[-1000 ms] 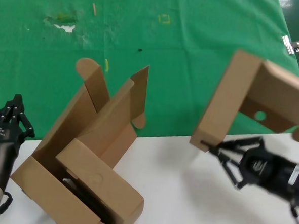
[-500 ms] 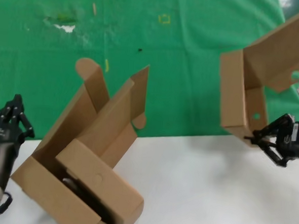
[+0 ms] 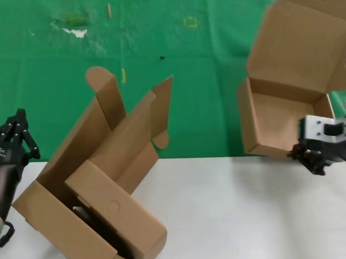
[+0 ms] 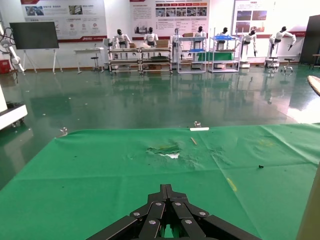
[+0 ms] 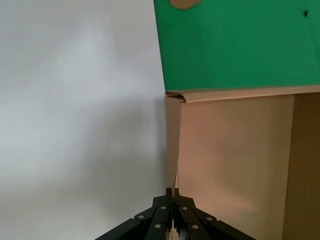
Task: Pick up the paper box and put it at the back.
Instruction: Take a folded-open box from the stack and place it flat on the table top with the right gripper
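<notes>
The paper box, brown cardboard with its lid open and a round hole in the flap, hangs in the air at the right over the edge of the green cloth. My right gripper is shut on the box's front wall; in the right wrist view its jaws pinch the thin wall edge of the box. My left gripper is shut and empty at the near left, beside the other box; in the left wrist view it points across the green cloth.
A second brown cardboard box with a faint circle on its flap stands open on the white tabletop at the near left. A metal clip sits at the cloth's right edge.
My right gripper has carried the paper box back and to the right and turned it, so its open inside now faces me and the lid stands up behind.
</notes>
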Action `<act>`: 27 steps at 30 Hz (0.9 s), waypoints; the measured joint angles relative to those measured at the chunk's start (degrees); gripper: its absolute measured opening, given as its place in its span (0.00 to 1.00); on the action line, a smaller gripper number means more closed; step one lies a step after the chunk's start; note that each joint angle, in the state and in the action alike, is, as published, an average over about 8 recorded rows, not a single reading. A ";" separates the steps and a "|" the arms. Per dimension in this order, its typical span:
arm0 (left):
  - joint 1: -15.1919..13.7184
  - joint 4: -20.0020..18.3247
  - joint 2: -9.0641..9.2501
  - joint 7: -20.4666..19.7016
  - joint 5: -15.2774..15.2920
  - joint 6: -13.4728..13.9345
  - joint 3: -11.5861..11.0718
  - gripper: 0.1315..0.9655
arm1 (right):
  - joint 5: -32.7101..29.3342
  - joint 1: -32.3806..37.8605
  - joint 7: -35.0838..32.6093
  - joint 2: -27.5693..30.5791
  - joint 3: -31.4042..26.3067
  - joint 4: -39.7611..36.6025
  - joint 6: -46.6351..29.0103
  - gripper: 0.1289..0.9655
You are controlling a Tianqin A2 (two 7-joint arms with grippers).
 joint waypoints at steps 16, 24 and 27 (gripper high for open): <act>0.00 0.00 0.00 0.00 0.00 0.00 0.00 0.01 | -10.17 6.08 -3.32 -14.78 -5.14 -17.51 9.60 0.01; 0.00 0.00 0.00 0.00 0.00 0.00 0.00 0.01 | -12.88 6.41 -2.26 -17.29 -5.19 -19.23 12.04 0.01; 0.00 0.00 0.00 0.00 0.00 0.00 0.00 0.01 | -12.71 5.64 -2.00 -16.61 -4.98 -17.08 10.62 0.02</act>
